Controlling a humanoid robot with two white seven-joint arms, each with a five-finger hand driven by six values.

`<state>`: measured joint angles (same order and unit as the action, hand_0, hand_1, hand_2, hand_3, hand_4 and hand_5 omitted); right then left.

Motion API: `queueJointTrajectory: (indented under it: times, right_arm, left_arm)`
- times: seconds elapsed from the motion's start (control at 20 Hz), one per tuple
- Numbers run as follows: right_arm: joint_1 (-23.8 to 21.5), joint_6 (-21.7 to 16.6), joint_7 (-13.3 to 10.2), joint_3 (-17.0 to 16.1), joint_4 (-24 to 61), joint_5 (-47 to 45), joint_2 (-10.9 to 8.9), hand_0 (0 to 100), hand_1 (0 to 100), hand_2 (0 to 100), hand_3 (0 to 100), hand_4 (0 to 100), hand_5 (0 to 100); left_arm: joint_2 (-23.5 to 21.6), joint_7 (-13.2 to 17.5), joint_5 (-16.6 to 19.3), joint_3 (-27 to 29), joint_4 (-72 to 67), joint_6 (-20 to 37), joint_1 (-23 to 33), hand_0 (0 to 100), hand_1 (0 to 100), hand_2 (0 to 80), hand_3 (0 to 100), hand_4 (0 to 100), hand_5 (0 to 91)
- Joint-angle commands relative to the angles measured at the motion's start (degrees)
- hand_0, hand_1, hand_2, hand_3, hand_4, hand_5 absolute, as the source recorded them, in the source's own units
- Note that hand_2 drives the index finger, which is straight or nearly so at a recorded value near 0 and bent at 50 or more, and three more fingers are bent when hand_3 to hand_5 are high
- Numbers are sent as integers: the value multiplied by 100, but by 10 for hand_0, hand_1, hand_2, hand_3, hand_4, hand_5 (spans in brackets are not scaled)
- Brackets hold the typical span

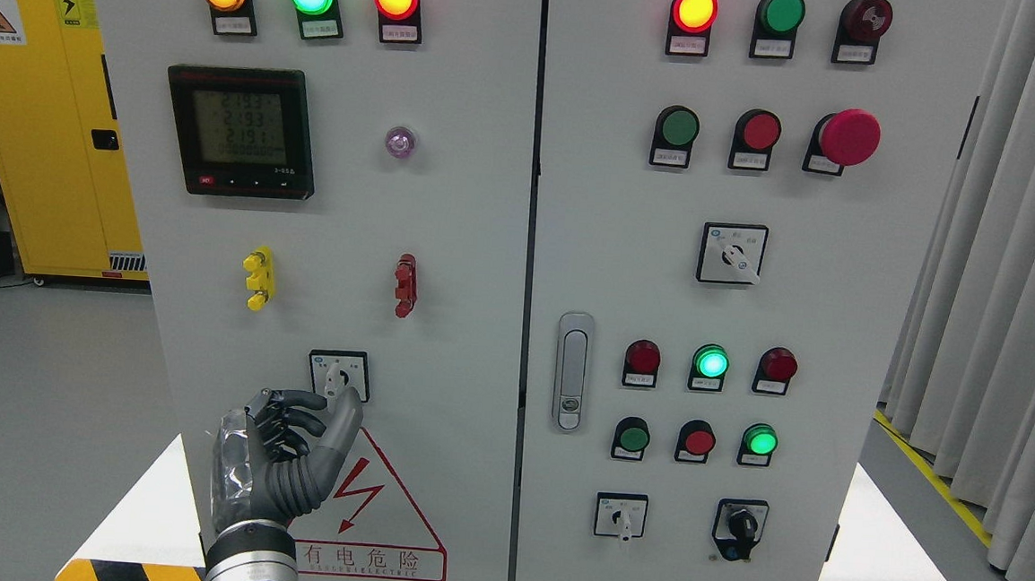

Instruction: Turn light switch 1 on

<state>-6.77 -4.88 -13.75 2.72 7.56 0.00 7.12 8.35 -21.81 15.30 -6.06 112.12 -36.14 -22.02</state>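
I see only the left hand [278,456], rising from the bottom edge at about 7 o'clock in my view, its wrist cut off by the frame. Its fingers [294,416] are curled inward and hold nothing, with the thumb [343,428] raised and its tip just below, perhaps touching, the small rotary switch [339,376] on the left cabinet door [462,323]. I cannot tell whether there is contact. That switch sits at roughly 1 o'clock from the hand, and the thumb covers part of its lower frame. Its labels are too small for me to read, so I cannot confirm that it is light switch 1.

Behind the hand, the red warning triangle [378,515] with a lightning bolt is partly hidden. Above the switch, at 12 o'clock, are a yellow terminal [258,278], a red terminal [405,285] and a digital meter [241,131] whose digits are blurred.

On the right cabinet door [838,346] there are three more rotary switches [733,253], one at about 2 o'clock in the frame and two near 5 o'clock, plus rows of lamps and buttons. A lit green lamp [710,362] glows mid-door. The door handle [573,370] stands close to the seam. A yellow cabinet [52,118] at 10 o'clock is cut by the frame edge.
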Motion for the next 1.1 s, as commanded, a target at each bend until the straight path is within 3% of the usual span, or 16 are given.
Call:
queueJointTrajectory:
  times: [0.0, 1.05]
  right_arm:
    - [0, 5, 4, 0, 0, -167, 0, 0, 500, 40, 0, 0, 0]
    - [0, 5, 4, 0, 0, -167, 0, 0, 500, 40, 0, 0, 0]
  left_arm:
    - [9, 1, 8, 0, -76, -34, -39, 210, 652, 558, 790, 916, 803]
    - [18, 1, 43, -9, -191, -157, -180, 273, 638, 571, 791, 918, 799]
